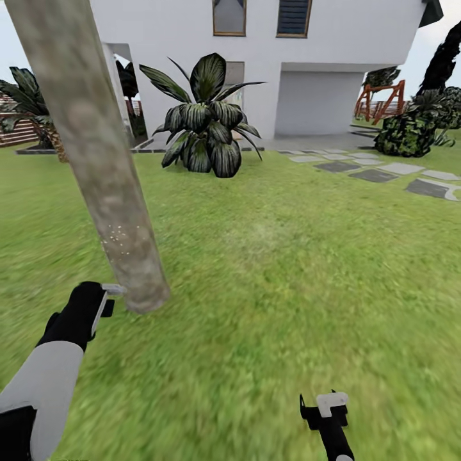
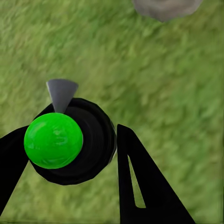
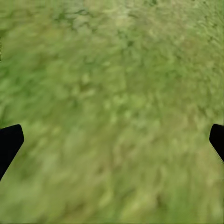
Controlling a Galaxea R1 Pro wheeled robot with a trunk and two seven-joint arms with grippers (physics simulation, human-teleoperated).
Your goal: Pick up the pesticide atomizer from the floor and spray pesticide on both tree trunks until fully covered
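Pesticide atomizer (image 2: 70, 142), black-bodied with a bright green cap and a grey nozzle, is gripped between the closed-in fingers (image 2: 140, 182) of the left gripper (image 1: 105, 301). In the head view that gripper is held at about 8 o'clock, just beside the base of the grey-beige tree trunk (image 1: 96, 160), where pale specks are seen on the bark. The right gripper (image 1: 325, 410) is held over the grass lawn (image 1: 288, 269) at 5 o'clock, its fingers (image 3: 9, 142) spread wide and holding nothing. A broad-leaved plant (image 1: 205, 121) is seen at 12 o'clock before the white house (image 1: 333, 70).
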